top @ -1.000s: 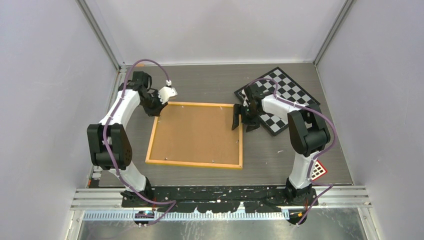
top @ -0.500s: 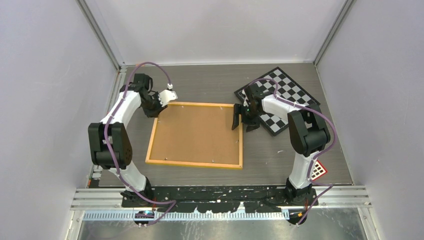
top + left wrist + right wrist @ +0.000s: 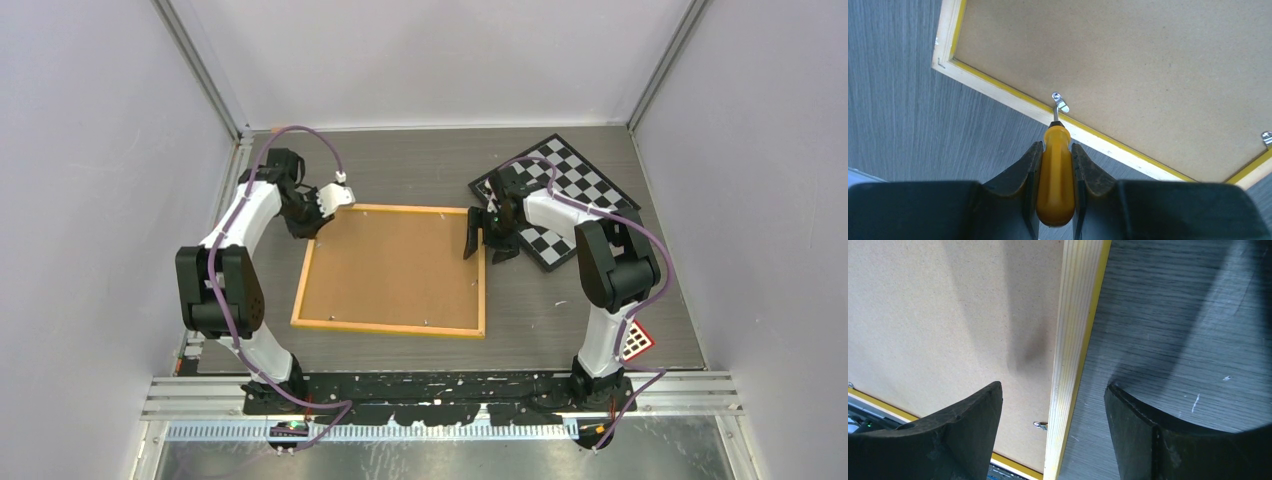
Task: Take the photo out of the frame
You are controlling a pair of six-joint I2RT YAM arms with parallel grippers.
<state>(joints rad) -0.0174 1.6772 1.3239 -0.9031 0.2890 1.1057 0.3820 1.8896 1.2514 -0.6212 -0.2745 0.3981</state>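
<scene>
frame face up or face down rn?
Face down: the frame shows its brown backing board and a metal clip on top; the photo is not visible.

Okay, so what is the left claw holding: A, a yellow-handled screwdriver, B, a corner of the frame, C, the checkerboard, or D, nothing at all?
A: the left wrist view shows the left claw shut on a yellow-handled screwdriver, its tip at a metal clip on the back of the frame.

Checkerboard (image 3: 585, 185) right of frame (image 3: 385, 327)
</scene>
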